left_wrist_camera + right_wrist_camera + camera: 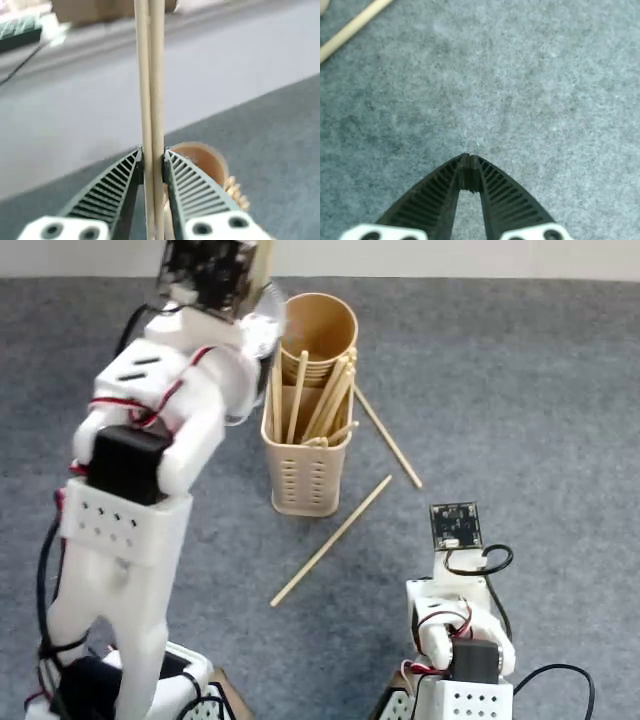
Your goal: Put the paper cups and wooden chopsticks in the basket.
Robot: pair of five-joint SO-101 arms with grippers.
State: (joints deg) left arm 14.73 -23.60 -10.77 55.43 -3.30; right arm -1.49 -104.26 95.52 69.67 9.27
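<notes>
Two wooden chopsticks (151, 100) stood side by side and upright in the left gripper (152, 157), whose ribbed fingers (117, 182) were narrowed onto them and pressed against both sides of the pair. Just beyond the fingers sat the round rim of the stacked paper cups (200, 157). From above, those cups (320, 330) stood nested in the far end of the tall beige basket (305, 475), and a bundle of chopsticks (325, 405) leaned in the near end, their tips rising above the basket's rim. The left arm (150, 440) stretched across from the near left, its wrist hanging over the basket's far left corner. A loose chopstick (330, 540) lay slantwise on the grey carpet (540, 390) just in front of the basket. A second loose chopstick (388, 438) lay to the basket's right, its far end close to the basket's wall. The right arm (460, 640) sat folded at the near right, well apart from the basket. The right gripper (468, 165) hung over bare carpet with its fingertips closed together on nothing, and a length of chopstick (352, 27) lay on the carpet some way ahead of it.
</notes>
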